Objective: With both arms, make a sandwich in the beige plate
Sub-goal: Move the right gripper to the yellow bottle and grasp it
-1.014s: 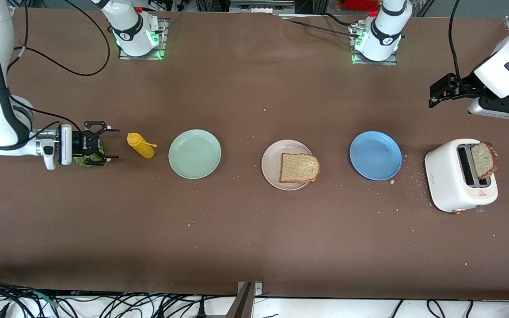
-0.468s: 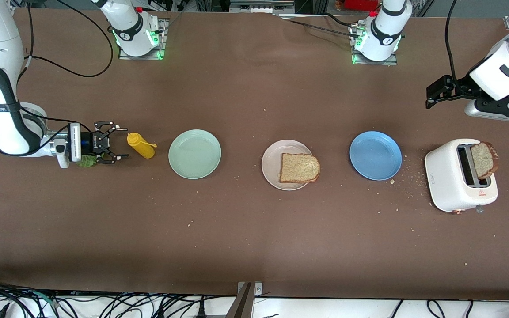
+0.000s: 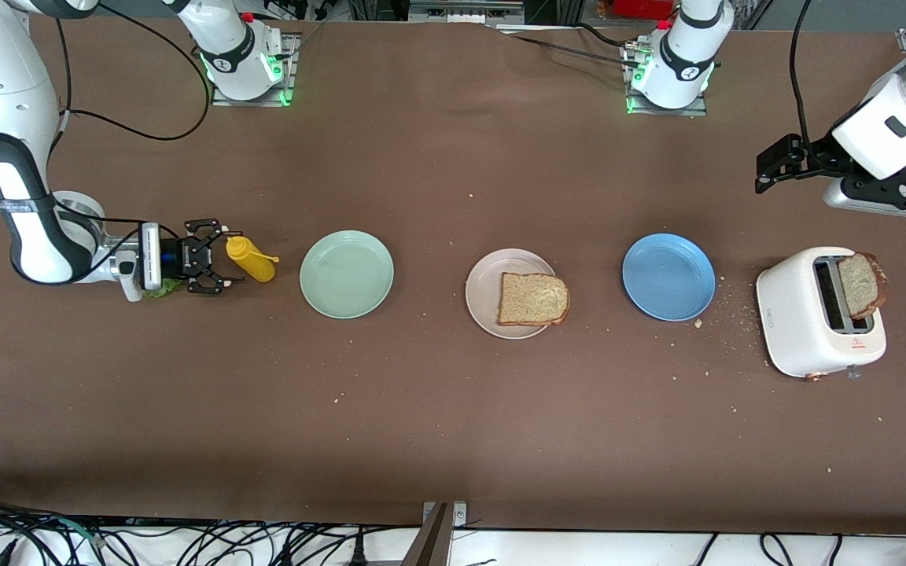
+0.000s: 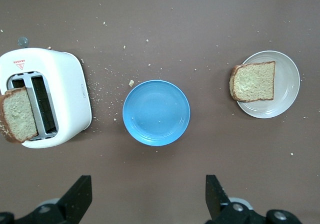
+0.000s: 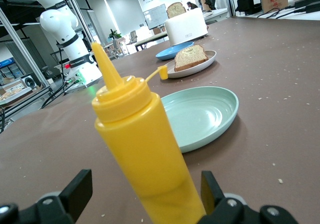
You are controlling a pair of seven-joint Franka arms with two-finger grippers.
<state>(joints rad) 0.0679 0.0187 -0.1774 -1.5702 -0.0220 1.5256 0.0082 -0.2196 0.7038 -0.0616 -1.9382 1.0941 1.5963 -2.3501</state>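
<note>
One bread slice (image 3: 533, 299) lies on the beige plate (image 3: 486, 284), overhanging its rim. A second slice (image 3: 862, 284) sticks up out of the white toaster (image 3: 821, 312). My right gripper (image 3: 226, 258) is low at the table and open. Its fingers (image 5: 80, 186) stand on either side of the upright yellow squeeze bottle (image 5: 135, 134) without touching it. Green lettuce (image 3: 156, 292) lies mostly hidden under the right wrist. The left gripper (image 3: 767, 169) hangs open and empty above the table near the toaster, looking down on it (image 4: 55, 83).
A mint-green plate (image 3: 347, 273) lies between the bottle and the beige plate. A blue plate (image 3: 668, 277) lies between the beige plate and the toaster. Crumbs are scattered around the toaster and the blue plate.
The right gripper has slid off the lettuce toward the yellow bottle, so its open fingers now flank the bottle. The left arm has shifted only slightly.
</note>
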